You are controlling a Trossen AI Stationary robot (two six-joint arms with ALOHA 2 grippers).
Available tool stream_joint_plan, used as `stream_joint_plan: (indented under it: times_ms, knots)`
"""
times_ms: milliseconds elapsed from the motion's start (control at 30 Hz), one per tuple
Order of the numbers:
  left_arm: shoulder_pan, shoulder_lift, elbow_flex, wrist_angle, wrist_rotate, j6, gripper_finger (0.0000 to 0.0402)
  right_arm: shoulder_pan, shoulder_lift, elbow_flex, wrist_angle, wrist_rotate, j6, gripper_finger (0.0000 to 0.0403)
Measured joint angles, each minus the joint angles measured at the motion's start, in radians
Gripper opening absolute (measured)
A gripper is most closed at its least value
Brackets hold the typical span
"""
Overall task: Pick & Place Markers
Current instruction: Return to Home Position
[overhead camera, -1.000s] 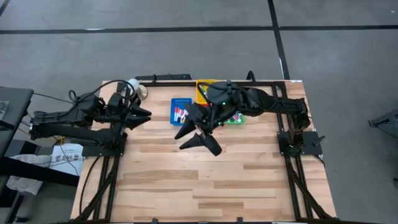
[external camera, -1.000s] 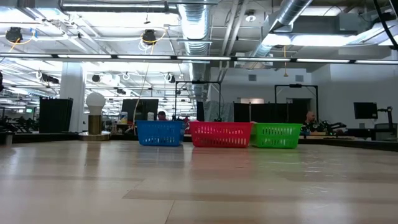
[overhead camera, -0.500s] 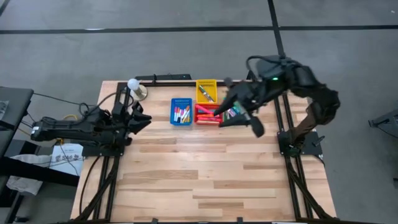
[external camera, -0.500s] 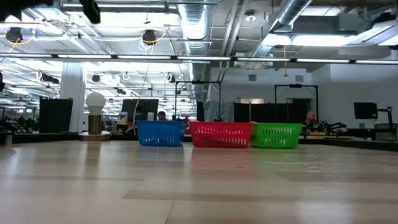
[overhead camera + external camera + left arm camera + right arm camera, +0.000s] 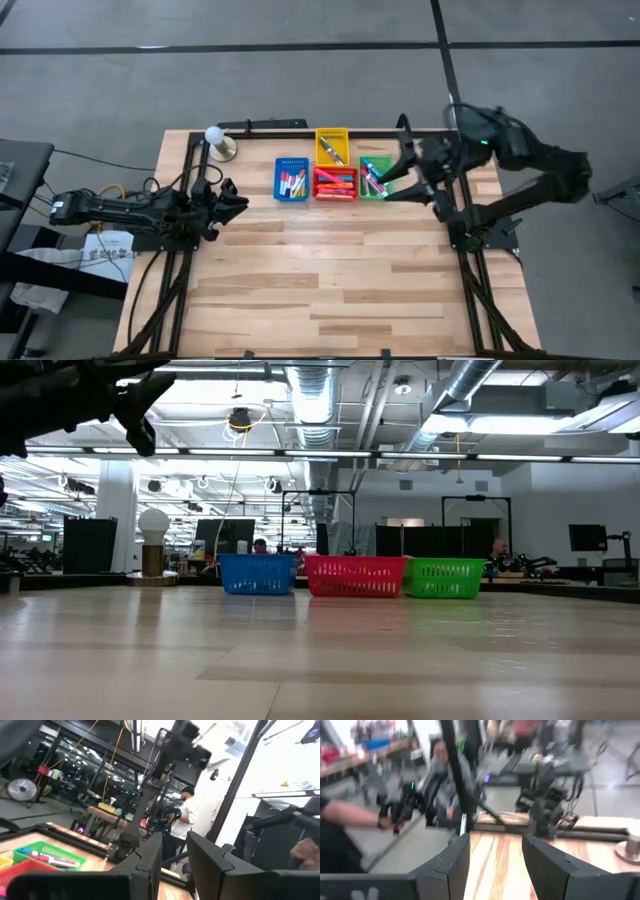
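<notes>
We see the markers sorted into four small bins that stand close together at the far side of the table (image 5: 330, 275). The blue bin (image 5: 280, 180) holds several markers (image 5: 291, 183) with white barrels and pink and orange caps. The red bin (image 5: 318, 184), touching it on the right, holds reddish and orange markers (image 5: 336, 186). The green bin (image 5: 363, 192) comes next in the row and holds pink, green and blue markers (image 5: 372, 177). The yellow bin (image 5: 320, 135) stands behind the red one with one or two markers (image 5: 330, 151) inside. We find no marker lying on the bare wood.

The right tool (image 5: 393, 183) hangs above the table's right part, just beside the green bin and pointing toward it. In its wrist view the right tool (image 5: 492, 865) has its two fingers wide apart, and nothing is between them.

The left tool (image 5: 232, 200) is at the table's left edge, well apart from the bins and pointing toward them. In its wrist view the left tool (image 5: 175, 860) shows only a narrow gap between the fingers, and it also carries nothing. The same view shows a person in a white shirt (image 5: 188, 817) standing beyond the table.

A white ball on a short stand (image 5: 215, 137) is at the far left corner of the table.
</notes>
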State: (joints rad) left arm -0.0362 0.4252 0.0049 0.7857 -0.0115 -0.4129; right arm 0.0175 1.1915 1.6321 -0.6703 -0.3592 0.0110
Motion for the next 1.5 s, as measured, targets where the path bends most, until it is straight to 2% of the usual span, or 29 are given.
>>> stream_joint_plan:
  times_ms: [167,367,467,567,767,1033,1200,1300,1500]
  knots:
    - [-0.009,0.0,0.0,0.001,0.0,0.013,0.009,-0.054,-0.338,-0.492,0.347,0.058,0.112,0.0169]
    - [-0.009,0.0,0.0,0.0,0.0,0.014,0.009,-0.078,-0.696,-0.933,0.531,0.134,0.171,0.0169]
    - [-0.009,0.0,0.0,0.001,0.0,0.014,0.009,-0.078,-0.843,-1.095,0.605,0.135,0.199,0.0169]
    - [-0.009,0.0,0.0,0.0,0.0,0.013,0.009,-0.078,-0.972,-1.216,0.603,0.162,0.211,0.0169]
    - [-0.009,0.0,0.001,0.001,-0.005,0.008,0.009,-0.078,-1.18,-1.381,0.604,0.228,0.257,0.0169]
    - [-0.009,0.0,0.001,0.001,-0.012,0.005,0.009,-0.077,-1.176,-1.496,0.59,0.228,0.253,0.0169]
    - [-0.009,0.002,0.001,0.001,-0.012,0.01,0.009,-0.076,-1.189,-1.574,0.666,0.226,0.242,0.0169]
    - [-0.009,0.002,0.001,0.001,-0.012,0.012,0.009,-0.071,-1.189,-1.623,0.769,0.227,0.215,0.0169]
    - [-0.009,0.002,0.001,0.002,-0.011,0.012,0.009,-0.071,-1.18,-1.624,0.747,0.229,0.174,0.0169]
